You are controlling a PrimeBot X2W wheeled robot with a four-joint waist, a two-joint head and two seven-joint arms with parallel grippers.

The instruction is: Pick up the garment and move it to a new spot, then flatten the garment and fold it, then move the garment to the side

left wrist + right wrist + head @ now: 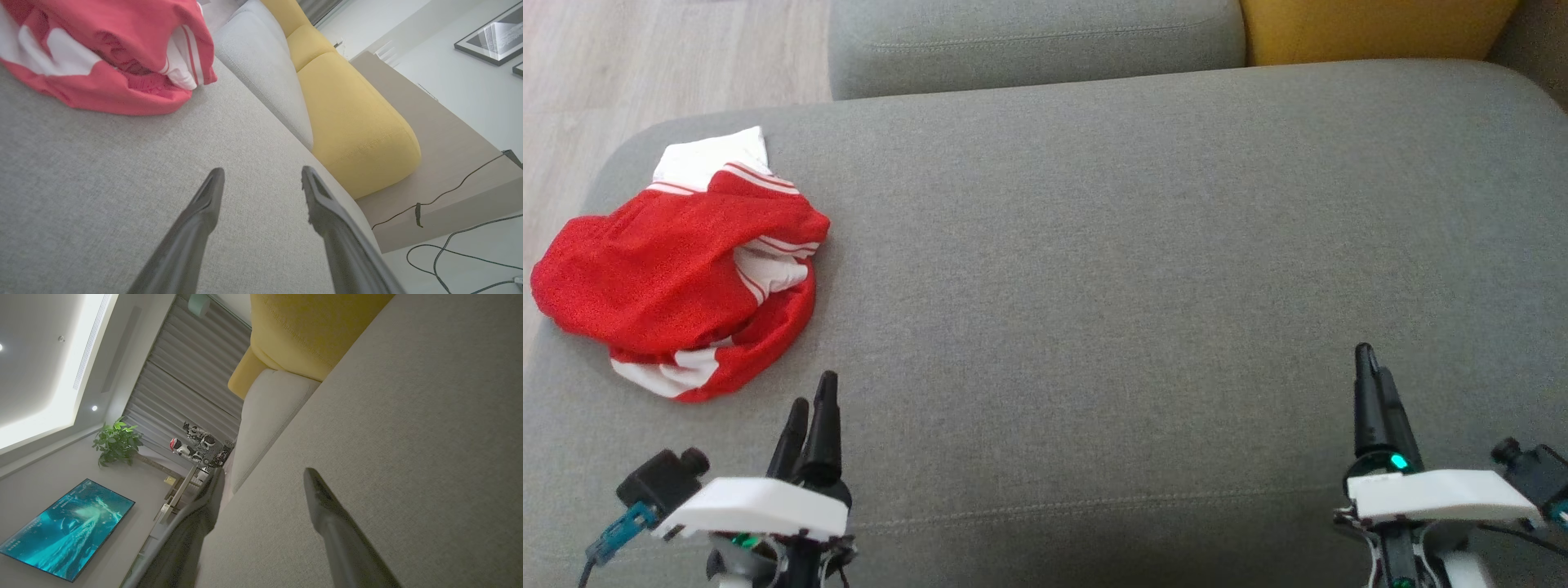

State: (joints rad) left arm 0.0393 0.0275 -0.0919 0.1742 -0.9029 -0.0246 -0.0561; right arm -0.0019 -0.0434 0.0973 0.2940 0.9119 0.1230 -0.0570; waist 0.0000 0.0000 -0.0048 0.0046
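The garment (678, 269) is a red jersey with white stripes, lying crumpled at the left end of the grey sofa seat (1111, 269). It also fills the upper left of the left wrist view as a bunched garment (110, 53). My left gripper (810, 402) hovers at the lower left, just below and right of the garment, apart from it. Its jaws stand open with nothing between them (263, 179). My right gripper (1372, 371) is far off at the lower right over bare seat, open and empty (263, 477).
A grey back cushion (1029, 41) and a yellow cushion (1372, 28) line the far edge of the seat. Wooden floor (645, 65) lies beyond the left end. Cables (449, 196) trail on the floor past the sofa. A wall screen (65, 531) and a plant (116, 441) stand in the room.
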